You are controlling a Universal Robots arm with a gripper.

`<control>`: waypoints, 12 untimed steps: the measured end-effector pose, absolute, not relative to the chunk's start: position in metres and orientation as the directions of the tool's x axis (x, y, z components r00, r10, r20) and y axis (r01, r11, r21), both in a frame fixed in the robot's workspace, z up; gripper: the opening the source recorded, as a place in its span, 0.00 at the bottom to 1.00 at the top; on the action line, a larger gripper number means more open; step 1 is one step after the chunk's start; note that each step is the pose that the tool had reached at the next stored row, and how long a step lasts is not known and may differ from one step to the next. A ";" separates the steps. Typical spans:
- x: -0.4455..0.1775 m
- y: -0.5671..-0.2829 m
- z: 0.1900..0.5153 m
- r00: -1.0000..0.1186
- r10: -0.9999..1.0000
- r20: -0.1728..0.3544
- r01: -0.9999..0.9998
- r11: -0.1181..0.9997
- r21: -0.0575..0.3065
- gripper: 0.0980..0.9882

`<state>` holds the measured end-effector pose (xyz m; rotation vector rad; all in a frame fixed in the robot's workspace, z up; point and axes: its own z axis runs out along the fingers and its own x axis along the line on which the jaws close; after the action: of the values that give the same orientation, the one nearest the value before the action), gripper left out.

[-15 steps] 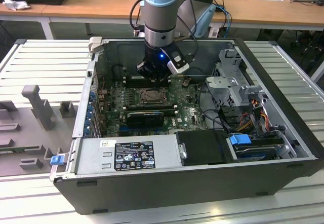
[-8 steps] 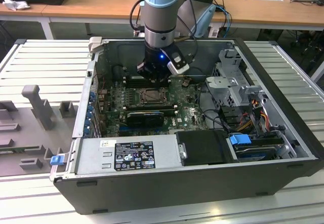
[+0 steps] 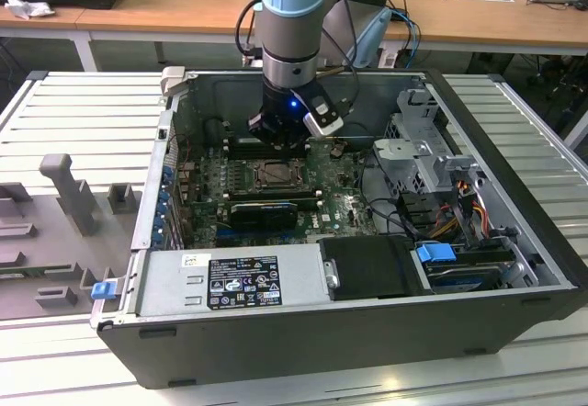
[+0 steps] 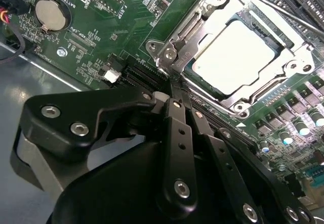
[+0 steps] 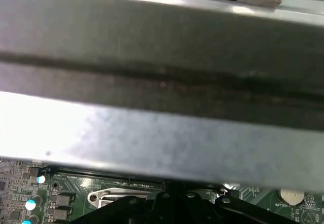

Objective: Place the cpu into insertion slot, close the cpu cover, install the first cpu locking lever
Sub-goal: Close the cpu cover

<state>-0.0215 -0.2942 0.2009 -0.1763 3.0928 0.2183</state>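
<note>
— Where's the cpu?
— In the second wrist view, the cpu (image 4: pixel 234 58) lies flat in its socket, with the cpu cover (image 4: pixel 291 64) closed down around it.
— And the gripper?
— The gripper (image 4: pixel 172 84) has its fingers pressed together, tips right at the cover's corner by a locking lever (image 4: pixel 188 30).

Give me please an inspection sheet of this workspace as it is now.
Surface: green motherboard inside the open grey computer case.
Job's things: pale silver square cpu lies in the socket; thin silvery metal cpu cover is down around it.
Clutter: grey moulded holders on the exterior view's left.
Grippers: black gripper at the socket's corner, fingers together.
Cables: black cables; coloured wires.
Surroundings: wooden desks.
</note>
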 end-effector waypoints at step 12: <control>-0.022 -0.300 0.216 -0.993 -0.111 -0.044 -0.116 0.984 0.138 0.01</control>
<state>-0.0215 -0.3000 0.2156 -0.1765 3.0930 0.2183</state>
